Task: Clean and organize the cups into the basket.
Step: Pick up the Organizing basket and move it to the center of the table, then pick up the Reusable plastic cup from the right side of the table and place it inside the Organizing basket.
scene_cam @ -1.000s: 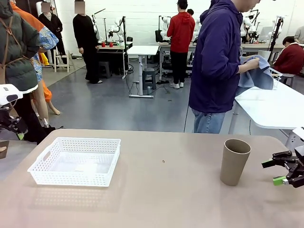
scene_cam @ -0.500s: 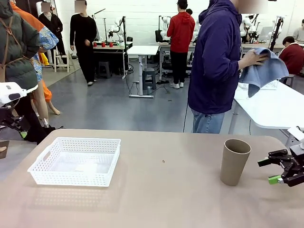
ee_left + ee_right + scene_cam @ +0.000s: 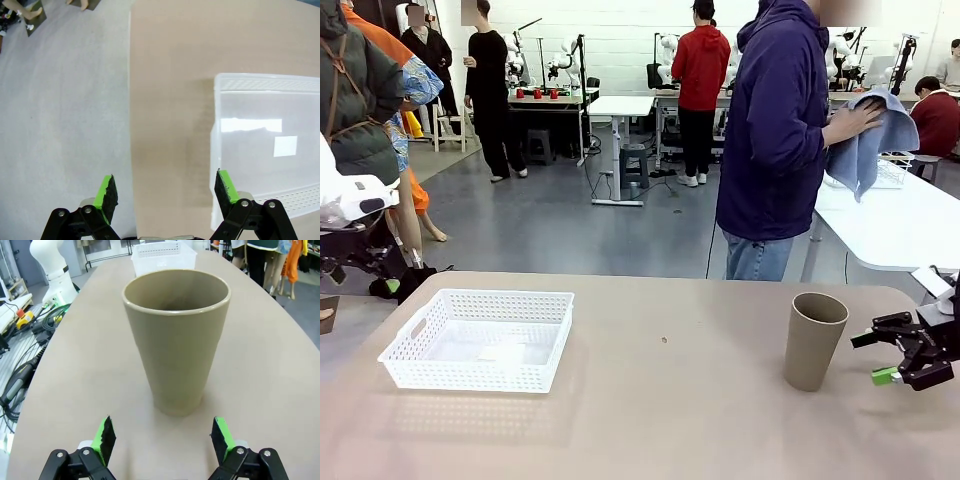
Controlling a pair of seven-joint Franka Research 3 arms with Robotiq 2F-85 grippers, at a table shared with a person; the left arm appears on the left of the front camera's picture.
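Observation:
One tan-brown cup (image 3: pixel 814 340) stands upright on the right part of the table. My right gripper (image 3: pixel 869 358) hangs open just to its right, level with its lower half and not touching it. In the right wrist view the cup (image 3: pixel 177 340) stands straight ahead of the open right gripper (image 3: pixel 162 437), outside the jaws. The white basket (image 3: pixel 480 338) sits empty at the left. My left gripper (image 3: pixel 365 275) hovers at the table's left edge. In the left wrist view the left gripper (image 3: pixel 165 192) is open, with the basket's rim (image 3: pixel 260 82) to its right.
A person in a navy hoodie stands beyond the far edge, rubbing a blue cloth (image 3: pixel 868 140) in both hands. A white table (image 3: pixel 900 225) stands behind on the right. Cables (image 3: pixel 30 335) lie beside the table in the right wrist view.
My right gripper has moved left, closer to the cup. The left arm has shifted slightly. The person has lifted the cloth and keeps working it.

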